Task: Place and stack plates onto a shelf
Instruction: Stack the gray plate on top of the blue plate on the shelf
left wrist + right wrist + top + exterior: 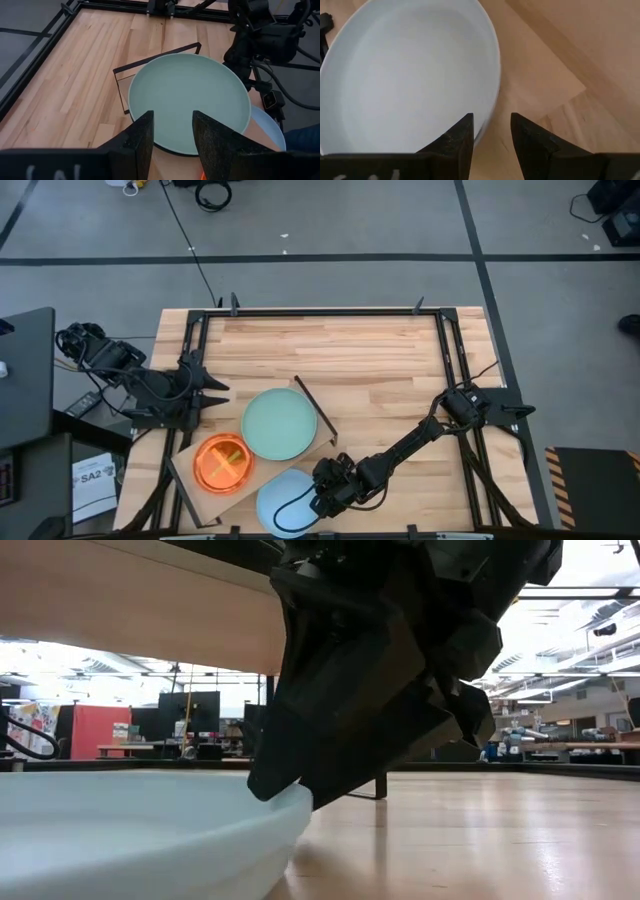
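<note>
A light-blue plate (280, 505) lies flat on the table's near edge, beside the shelf (185, 468), a pale board with a black bar frame (315, 408). A mint-green plate (280, 423) and a smaller orange plate (223, 462) lie side by side on the board. My right gripper (492, 137) is open and low at the light-blue plate's right rim (492, 95). One finger stands over the plate's inside, the other outside it. My left gripper (172, 135) is open and hovers left of the shelf, pointing at the mint-green plate (190, 100). My right gripper comes slanting down from the table's right, its open fingers astride the light-blue plate's right rim (290, 802). The plate lies flat on the table. Whether a finger (270, 785) touches the rim, I cannot tell.
The shelf lies askew on the near left of the slatted wooden table (380, 360), whose edges carry a black metal frame (330, 311). The table's far and right parts show bare wood.
</note>
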`<action>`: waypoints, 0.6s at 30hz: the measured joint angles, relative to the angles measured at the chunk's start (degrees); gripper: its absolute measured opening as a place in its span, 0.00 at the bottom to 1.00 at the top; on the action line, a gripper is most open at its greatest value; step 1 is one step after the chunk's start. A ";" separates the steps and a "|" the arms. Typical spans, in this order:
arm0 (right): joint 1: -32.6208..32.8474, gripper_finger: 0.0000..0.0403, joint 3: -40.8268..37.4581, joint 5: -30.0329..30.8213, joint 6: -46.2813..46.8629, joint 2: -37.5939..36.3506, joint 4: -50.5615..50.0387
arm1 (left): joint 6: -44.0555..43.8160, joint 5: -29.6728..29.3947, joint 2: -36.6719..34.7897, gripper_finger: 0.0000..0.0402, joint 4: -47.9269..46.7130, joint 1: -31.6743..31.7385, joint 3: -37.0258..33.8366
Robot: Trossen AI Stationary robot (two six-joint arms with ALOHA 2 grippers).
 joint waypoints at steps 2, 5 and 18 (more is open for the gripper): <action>-0.03 0.31 0.00 -0.79 0.02 -0.03 -0.04 | 0.00 0.01 0.00 0.35 0.00 0.00 0.00; -0.29 0.26 0.00 -2.95 0.09 -0.04 -0.12 | -0.01 0.01 0.00 0.35 0.00 -0.02 0.00; -1.86 0.03 0.02 -3.66 1.00 -0.11 -1.07 | -0.03 0.01 0.00 0.35 0.00 0.00 0.00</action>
